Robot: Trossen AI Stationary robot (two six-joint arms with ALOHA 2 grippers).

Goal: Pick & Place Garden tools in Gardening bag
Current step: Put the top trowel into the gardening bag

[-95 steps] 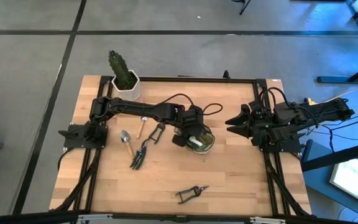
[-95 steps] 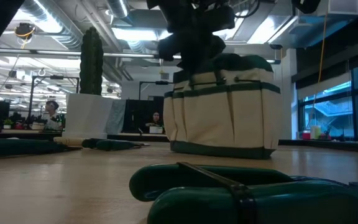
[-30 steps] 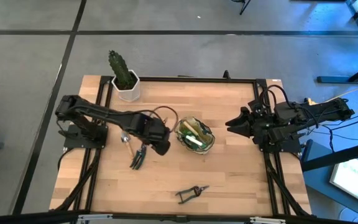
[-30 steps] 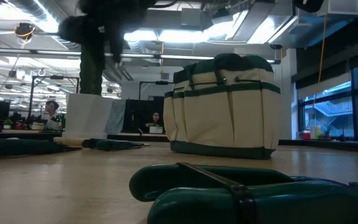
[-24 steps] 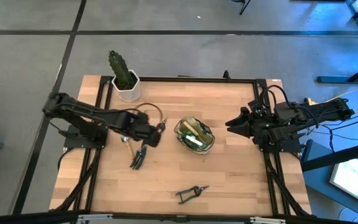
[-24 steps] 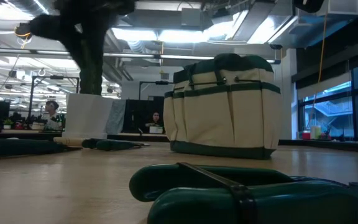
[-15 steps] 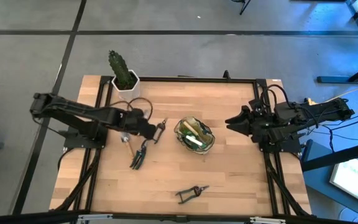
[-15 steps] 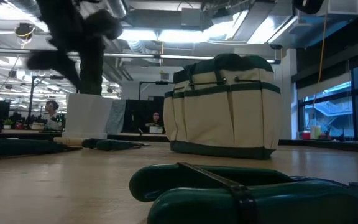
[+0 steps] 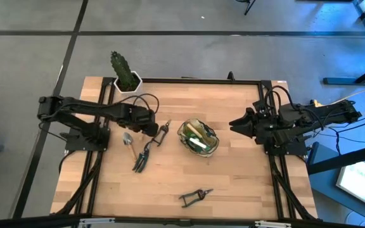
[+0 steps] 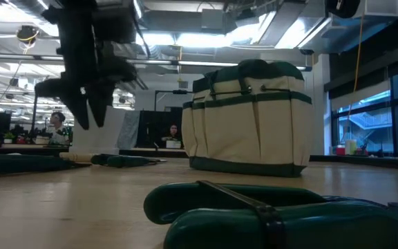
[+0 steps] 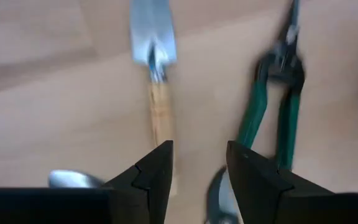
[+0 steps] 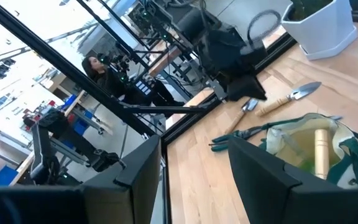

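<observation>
Left arm reaching over the tools
Left gripper (image 9: 149, 128) empty, fingers apart above trowel (image 11: 155, 68); right gripper (image 9: 234, 124) parted, idle

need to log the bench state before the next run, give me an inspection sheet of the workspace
surface: wooden table, inside a black frame.
job's things: gardening bag mid-table with tools inside; two trowels and two pairs of green-handled shears lying left of it; green-handled pruners near the front edge.
clutter: cactus in a white pot at the back-left corner.
grippers: left gripper open, above the trowels and shears; right gripper open, waiting right of the bag.
cables: black cables at the right arm's base.
surroundings: a person beyond the table.
</observation>
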